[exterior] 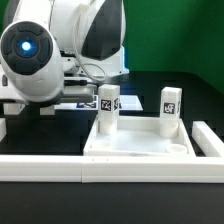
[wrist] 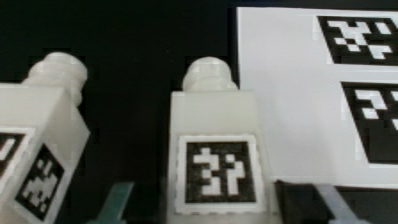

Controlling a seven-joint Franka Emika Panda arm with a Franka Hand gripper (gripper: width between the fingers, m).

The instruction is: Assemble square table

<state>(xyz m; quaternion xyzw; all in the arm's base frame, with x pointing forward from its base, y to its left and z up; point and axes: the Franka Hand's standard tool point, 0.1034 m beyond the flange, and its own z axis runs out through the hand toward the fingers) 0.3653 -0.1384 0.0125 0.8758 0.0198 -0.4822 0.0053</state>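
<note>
The square table's large white plastic slab lies near the thin white marker board, to the exterior view's right of it. One short white blocky tagged leg stands upright at the corner nearer that board and a second leg at the corner farther from it. The white robot arm bends low by the marker board, its two-finger gripper holding its fingers apart on either side of one leg.
</note>
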